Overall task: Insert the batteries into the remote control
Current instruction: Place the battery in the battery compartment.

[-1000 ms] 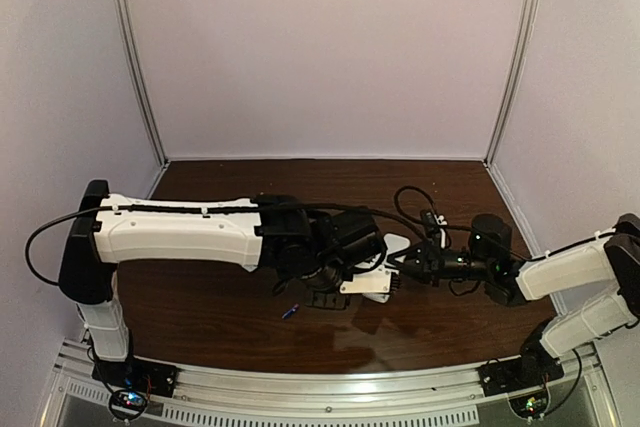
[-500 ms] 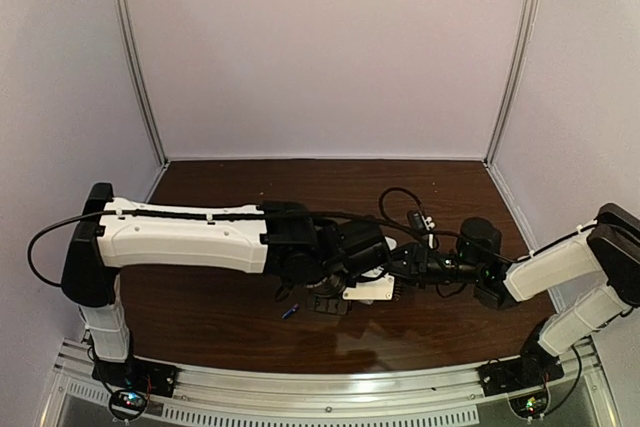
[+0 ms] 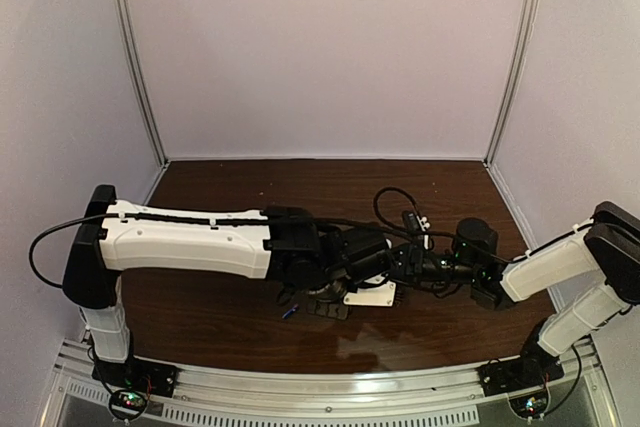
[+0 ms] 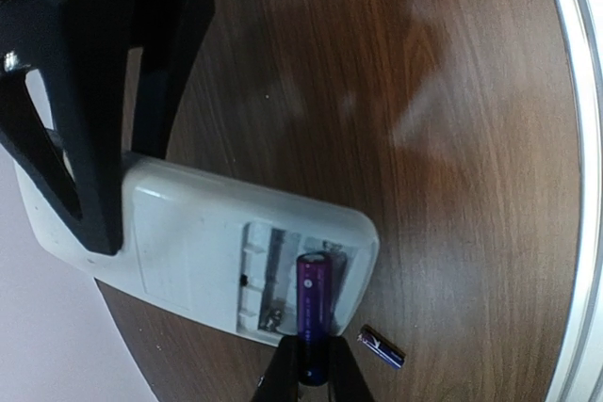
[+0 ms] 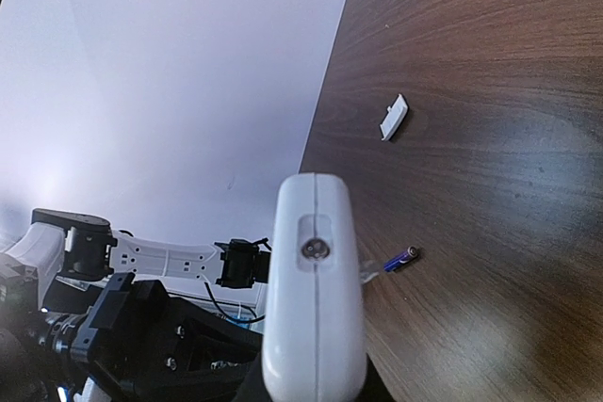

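The left gripper [image 4: 314,369] is closed narrowly on the lower end of one battery [image 4: 315,294], whose far end sits at the open compartment [image 4: 283,275] in the back of the remote control [image 4: 188,242]. The right gripper [image 5: 314,391] clamps the remote's other end, and its black fingers [image 4: 75,138] hide that part. The second battery [image 4: 382,347] lies on the brown table [image 4: 424,91] just beside the remote. A small white cover [image 5: 394,117] lies well apart.

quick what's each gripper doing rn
left gripper: closed on a battery
right gripper: closed on the remote control
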